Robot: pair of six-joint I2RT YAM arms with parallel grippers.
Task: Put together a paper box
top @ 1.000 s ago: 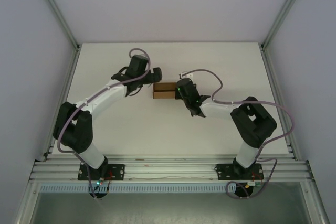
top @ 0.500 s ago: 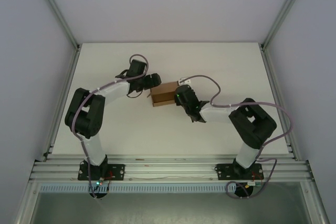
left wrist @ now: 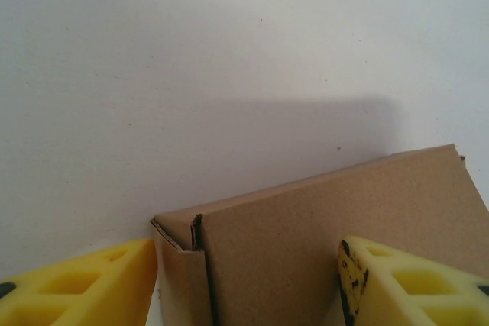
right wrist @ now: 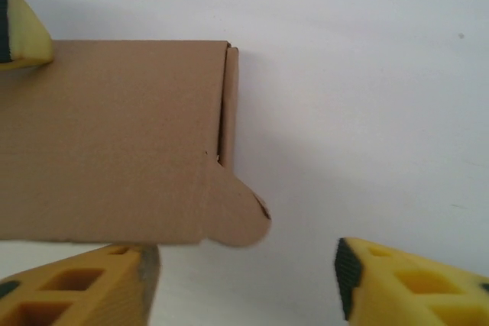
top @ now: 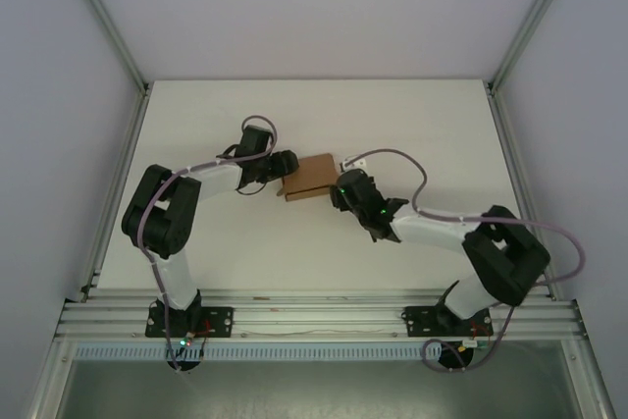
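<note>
The paper box (top: pixel 314 175) is a small brown cardboard box lying mid-table, slightly askew. My left gripper (top: pixel 286 166) is at its left end, and in the left wrist view the box's corner (left wrist: pixel 306 242) sits between the gripper's (left wrist: pixel 248 288) parted yellow fingers (left wrist: pixel 84 284). One finger is beside the end wall, the other in front of the broad face. My right gripper (top: pixel 340 187) is at the box's right end. Its jaws (right wrist: pixel 244 288) are open and hold nothing. A rounded tab (right wrist: pixel 237 215) of the box (right wrist: pixel 114 135) sticks out just above them.
The white table (top: pixel 216 115) is framed by aluminium posts and pale side walls. A rail (top: pixel 314 316) runs along the near edge by the arm bases. A yellow fingertip (right wrist: pixel 19 32) of the left gripper touches the box's far corner in the right wrist view.
My right gripper has opened, let go of the box and drawn back a little. The left fingers have narrowed around the box's left end. The box has turned slightly.
</note>
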